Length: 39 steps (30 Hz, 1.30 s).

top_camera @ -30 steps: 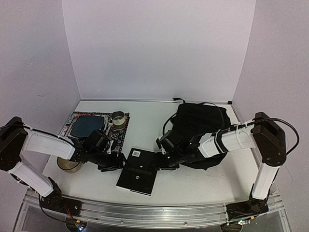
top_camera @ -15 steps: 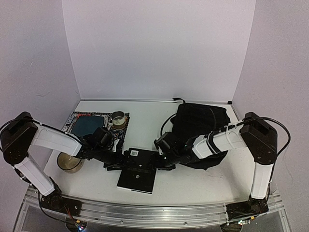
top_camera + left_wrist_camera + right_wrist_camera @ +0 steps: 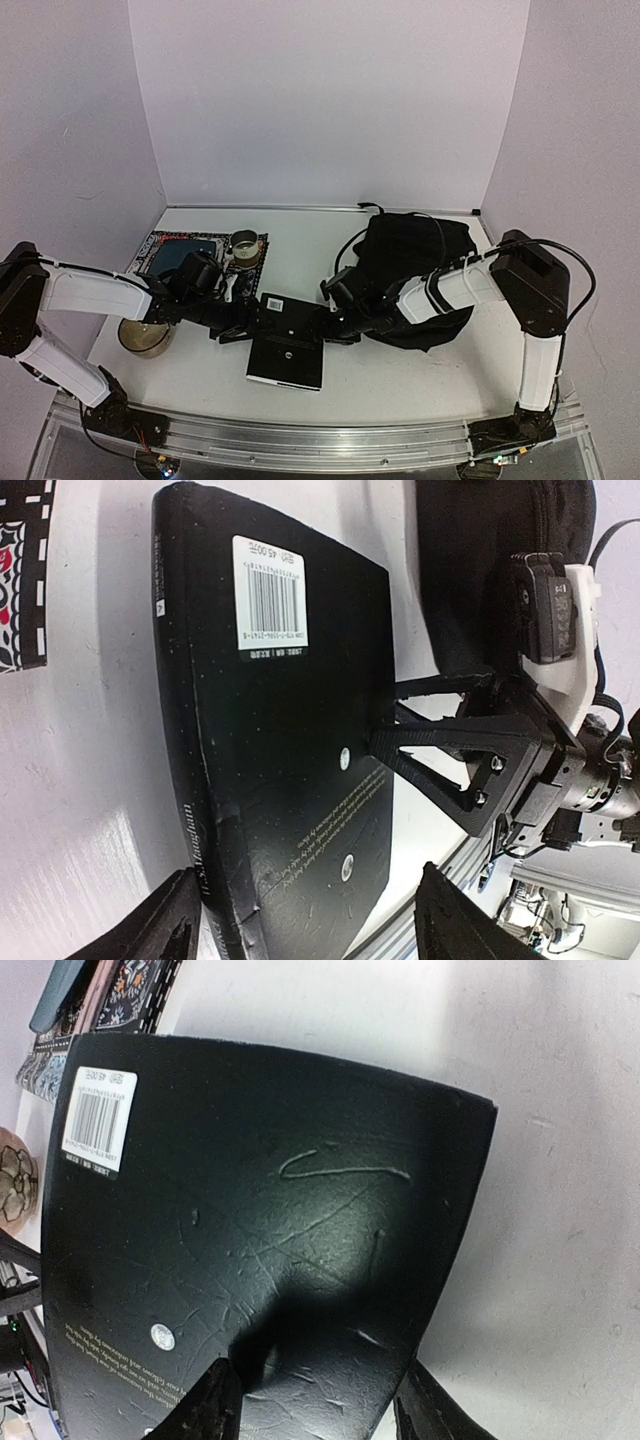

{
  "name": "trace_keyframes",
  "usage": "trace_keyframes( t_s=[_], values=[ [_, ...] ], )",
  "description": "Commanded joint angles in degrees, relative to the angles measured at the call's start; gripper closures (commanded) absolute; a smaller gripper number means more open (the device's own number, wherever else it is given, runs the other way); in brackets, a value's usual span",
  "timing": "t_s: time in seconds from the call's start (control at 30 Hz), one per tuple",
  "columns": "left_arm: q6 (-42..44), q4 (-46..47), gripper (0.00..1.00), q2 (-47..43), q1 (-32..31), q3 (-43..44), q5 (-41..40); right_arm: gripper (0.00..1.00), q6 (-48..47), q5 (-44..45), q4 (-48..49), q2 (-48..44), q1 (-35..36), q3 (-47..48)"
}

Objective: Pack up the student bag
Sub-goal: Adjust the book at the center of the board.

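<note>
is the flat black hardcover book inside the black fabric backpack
No, the flat black hardcover book lies on the white table, outside the black fabric backpack.

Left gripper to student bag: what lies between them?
The black hardcover book fills the stretch between the left gripper and the student bag, with the right gripper at its bag-side edge. The top view shows it.

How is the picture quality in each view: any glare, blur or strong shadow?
Top external view: even, soft light, yet the large soft black fabric backpack shows almost no detail. Left wrist view: the white barcode label on the flat black hardcover book is sharp. Right wrist view: sheen on that cover reveals scratches.
</note>
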Motion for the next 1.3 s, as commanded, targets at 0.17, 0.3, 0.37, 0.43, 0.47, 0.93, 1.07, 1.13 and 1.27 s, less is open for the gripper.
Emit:
trace_keyframes(
  t_s=[0.17, 0.3, 0.37, 0.43, 0.47, 0.93, 1.07, 1.13, 1.27],
  values=[
    [-4.27, 19.18, 0.35, -0.61, -0.99, 1.74, 8.57, 0.49, -0.66, -5.47, 6.93, 1.73, 1.26, 1.32],
    [-6.69, 23.1, 0.39, -1.29, -0.98, 0.88, 9.32, 0.5, -0.26, -7.12, 10.23, 1.71, 0.92, 0.18],
    [-7.76, 24.94, 0.39, -1.85, -0.96, 0.41, 9.23, 0.5, 0.41, -7.98, 12.1, 1.63, 0.53, -0.63],
    [-8.75, 26.51, 0.41, -2.45, -0.98, -0.17, 8.87, 0.5, 0.97, -8.82, 13.88, 1.45, -0.08, -1.54],
    [-9.23, 27.29, 0.42, -2.79, -0.99, -0.53, 8.44, 0.5, 1.05, -8.99, 14.43, 1.31, -0.31, -1.86],
    [-7.75, 29.95, 0.53, 2.28, -0.54, -7.41, 1.16, 0.64, 3.06, -15.18, 20.55, -1.55, -2.54, -4.92],
    [-6.59, 29.89, 0.52, 3.58, -0.54, -7.24, 0.4, 0.73, 4.57, -17.25, 22.87, -1.56, -3.09, -5.64],
    [-6.0, 29.87, 0.51, 3.85, -0.46, -7.74, -1.1, 0.77, 5.85, -18.16, 25.28, -1.89, -3.6, -6.93],
    [-5.28, 29.87, 0.5, 5.83, -0.45, -8.82, -3.09, 0.79, 6.68, -19.76, 27.41, -3.49, -4.51, -8.5]
  ],
)
